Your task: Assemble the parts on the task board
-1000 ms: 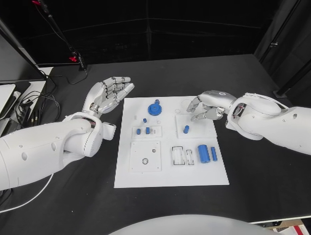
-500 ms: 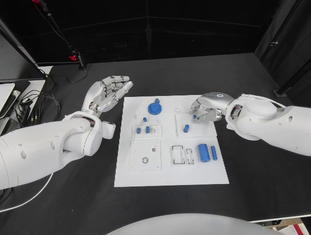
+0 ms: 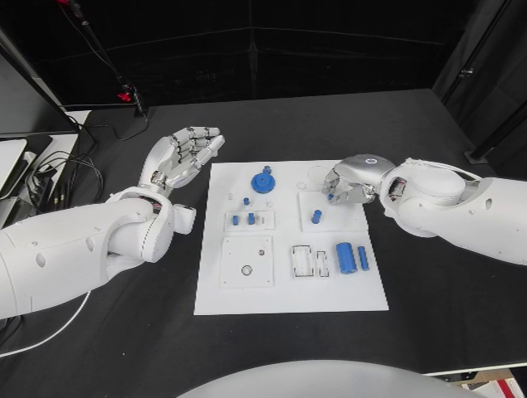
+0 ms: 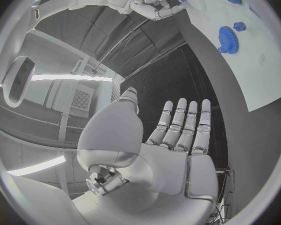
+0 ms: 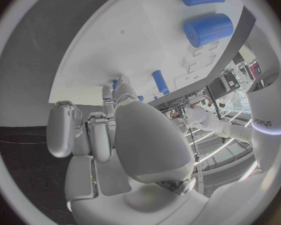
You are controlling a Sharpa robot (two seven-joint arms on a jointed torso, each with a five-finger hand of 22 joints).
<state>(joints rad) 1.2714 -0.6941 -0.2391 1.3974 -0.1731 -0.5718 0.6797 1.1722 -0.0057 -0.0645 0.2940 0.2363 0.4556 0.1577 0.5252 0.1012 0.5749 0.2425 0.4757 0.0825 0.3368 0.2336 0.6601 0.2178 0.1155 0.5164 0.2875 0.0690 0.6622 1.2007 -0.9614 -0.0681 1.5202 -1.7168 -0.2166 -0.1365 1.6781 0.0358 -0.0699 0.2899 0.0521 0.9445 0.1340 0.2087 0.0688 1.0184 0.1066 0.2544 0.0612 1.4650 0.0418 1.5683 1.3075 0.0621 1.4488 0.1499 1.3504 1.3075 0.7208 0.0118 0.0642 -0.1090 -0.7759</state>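
The white task board point(image 3: 290, 290) lies in the middle of the black table. On it are a blue gear point(image 3: 262, 183), several small blue pegs point(image 3: 250, 220), one peg point(image 3: 316, 217) on the right, and two blue cylinders point(image 3: 346, 258). My right hand point(image 3: 348, 183) hovers over the board's far right part with its fingers curled in; I see a small blue peg between their tips. The right wrist view shows this hand point(image 5: 109, 140) with the peg point(image 5: 159, 80) and the thick cylinder point(image 5: 206, 30) beyond it. My left hand point(image 3: 183, 157) is flat with its fingers spread, off the board's far left corner.
A monitor and cables point(image 3: 48, 178) sit at the table's left edge. A stand with a red light point(image 3: 124, 99) rises at the far left. The left wrist view shows my left hand point(image 4: 178, 150), the gear point(image 4: 227, 36) and the right hand point(image 4: 154, 7).
My right hand has drawn slightly left and toward the board's near edge and curled its fingers tighter. The left hand has shifted barely.
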